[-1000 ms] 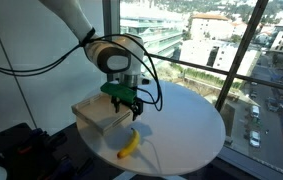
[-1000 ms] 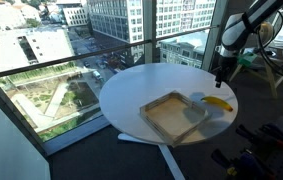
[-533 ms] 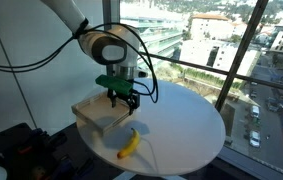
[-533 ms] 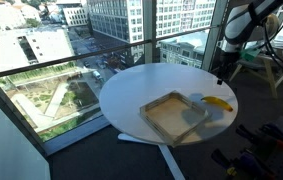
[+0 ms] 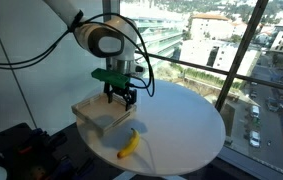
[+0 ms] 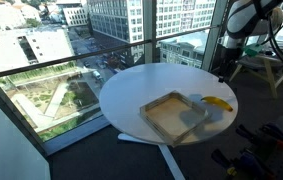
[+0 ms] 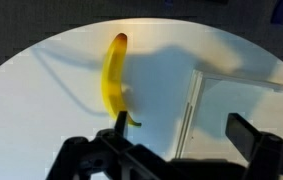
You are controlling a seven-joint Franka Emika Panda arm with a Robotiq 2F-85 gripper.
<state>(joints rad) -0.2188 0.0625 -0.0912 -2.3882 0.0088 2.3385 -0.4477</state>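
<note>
Banana (image 7: 113, 75): lies flat on its side on the white round counter (image 5: 191, 120), loose, nothing touching it. The curve gives it a stable rest, so it needs no support. In the wrist view it sits below and ahead of the gripper (image 7: 181, 150), stem end toward one finger, far tip pointing away. In both exterior views the banana (image 5: 129, 146) (image 6: 217, 101) is below the gripper and offset to one side, not directly under it.

Wooden tray (image 5: 99, 113): shallow and open-topped, flat on the counter just beside the banana and apart from it. Its near rim (image 7: 189, 110) runs under the gap between the fingers, so the gripper hangs roughly over the boundary between tray and banana.

Gripper (image 5: 121, 98): pointing straight down, well clear of the counter, jaws spread as wide as they go. Nothing between the fingers, no contact with banana, tray or counter. In an exterior view the gripper (image 6: 221, 72) is small and partly lost against the window frame, so its height above the banana is hard to judge there. It appears clear of the surface.
</note>
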